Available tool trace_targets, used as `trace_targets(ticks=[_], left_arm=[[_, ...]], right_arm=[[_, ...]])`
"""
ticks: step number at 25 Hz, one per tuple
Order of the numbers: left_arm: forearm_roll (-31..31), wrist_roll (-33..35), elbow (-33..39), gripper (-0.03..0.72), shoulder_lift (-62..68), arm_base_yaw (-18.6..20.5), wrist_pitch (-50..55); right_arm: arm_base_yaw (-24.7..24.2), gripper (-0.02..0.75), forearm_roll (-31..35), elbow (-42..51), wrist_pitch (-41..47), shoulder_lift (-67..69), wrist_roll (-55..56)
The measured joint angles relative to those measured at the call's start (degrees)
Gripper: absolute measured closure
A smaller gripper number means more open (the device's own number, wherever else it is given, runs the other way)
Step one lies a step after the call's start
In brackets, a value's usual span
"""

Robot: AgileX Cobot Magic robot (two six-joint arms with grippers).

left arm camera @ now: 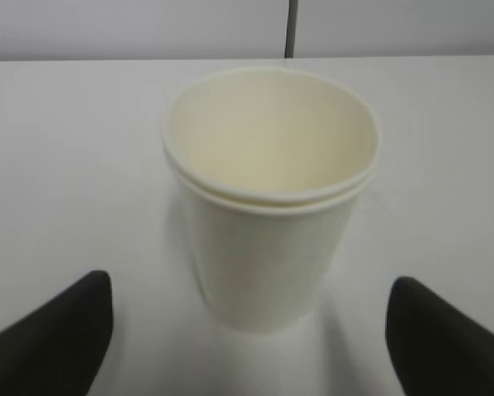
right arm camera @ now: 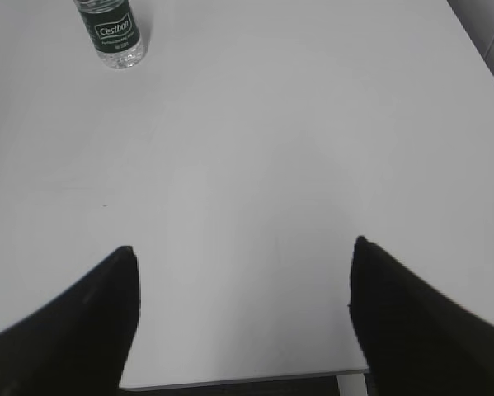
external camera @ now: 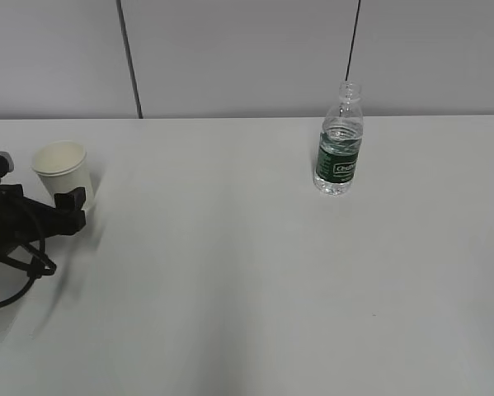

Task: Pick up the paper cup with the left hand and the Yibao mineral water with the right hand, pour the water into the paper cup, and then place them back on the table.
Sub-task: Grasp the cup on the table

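The paper cup [external camera: 63, 172] stands upright at the far left of the white table [external camera: 230, 272]. In the left wrist view the paper cup [left arm camera: 267, 194] sits just ahead of my left gripper [left arm camera: 251, 309], which is open; the fingertips [left arm camera: 73, 322] stand wide on either side, apart from the cup. In the exterior view the left gripper [external camera: 72, 208] is beside the cup's base. The Yibao mineral water [external camera: 340, 142] stands upright, uncapped, at the back right. In the right wrist view the bottle [right arm camera: 112, 33] is far off at the top left. My right gripper [right arm camera: 242, 256] is open and empty above the table's near edge.
A grey panelled wall [external camera: 230, 49] rises behind the table. The table's near edge [right arm camera: 247, 381] shows under the right gripper. The table's right edge [right arm camera: 469, 49] runs along the right wrist view. The right arm does not show in the exterior view.
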Motion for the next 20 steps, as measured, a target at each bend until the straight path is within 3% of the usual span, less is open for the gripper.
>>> trace_targets(ticks=[13, 20], left_arm=[[1.30, -0.10, -10.32, 0.078, 7.43, 0.00, 0.13], [0.28, -0.22, -11.57, 0.080, 8.45, 0.00, -0.79]], right_arm=[[0.00, 0.152, 0.00, 0.00, 0.00, 0.00, 0.00], [0.00, 0.152, 0.00, 0.00, 0.00, 0.00, 0.00]])
